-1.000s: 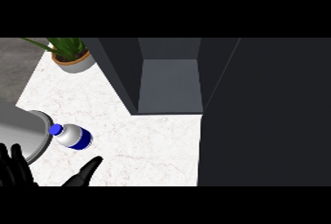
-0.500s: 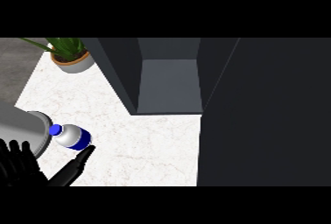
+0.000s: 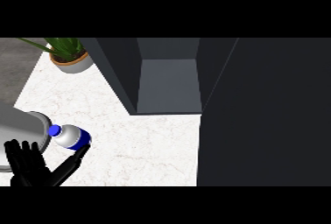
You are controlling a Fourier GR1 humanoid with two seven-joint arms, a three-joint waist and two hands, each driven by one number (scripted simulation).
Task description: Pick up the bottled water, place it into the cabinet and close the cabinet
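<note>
Left hand (image 3: 29, 168), open and holding nothing, has edged closer; its thumb now meets the bottle (image 3: 72, 137), which sits on the desk (image 3: 142, 144) left of the open cabinet (image 3: 168, 83). Grasping looks next.

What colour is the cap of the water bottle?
The cap is blue, seen best in the head view.

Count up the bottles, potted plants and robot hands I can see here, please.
bottle: 1
potted plant: 1
robot hands: 1, the left hand
Total: 3
</note>
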